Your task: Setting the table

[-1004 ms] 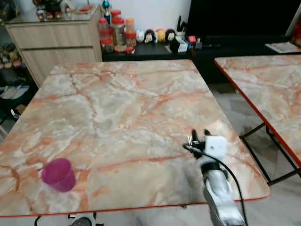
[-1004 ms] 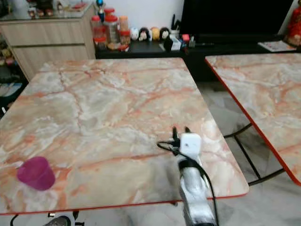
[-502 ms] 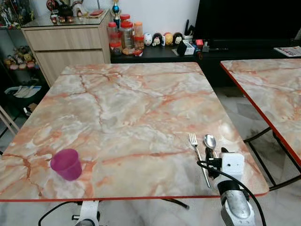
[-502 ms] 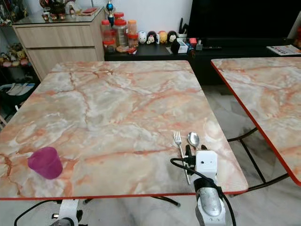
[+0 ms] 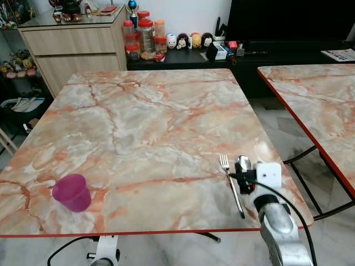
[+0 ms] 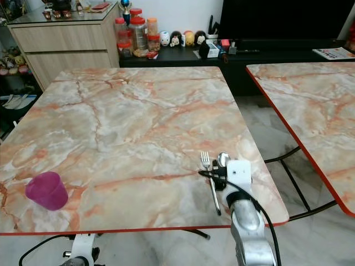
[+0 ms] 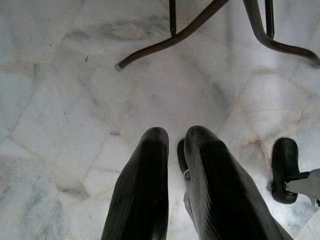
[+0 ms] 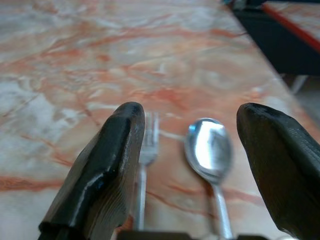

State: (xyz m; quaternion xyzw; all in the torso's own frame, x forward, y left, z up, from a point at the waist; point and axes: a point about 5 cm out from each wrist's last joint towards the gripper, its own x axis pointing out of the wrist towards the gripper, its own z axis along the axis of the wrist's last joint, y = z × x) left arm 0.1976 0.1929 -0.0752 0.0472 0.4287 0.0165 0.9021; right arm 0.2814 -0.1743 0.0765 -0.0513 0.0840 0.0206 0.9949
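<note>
Right end effector (image 8: 187,165) spread wide above fork (image 5: 231,181) and spoon (image 8: 210,150), purple cup (image 5: 72,192) empty, left end effector (image 7: 176,145) closed.

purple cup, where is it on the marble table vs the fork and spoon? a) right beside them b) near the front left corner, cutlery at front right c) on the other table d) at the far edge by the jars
b: the purple cup stands near the table's front left corner, well apart from the fork and spoon lying at the front right by the open right gripper.
</note>
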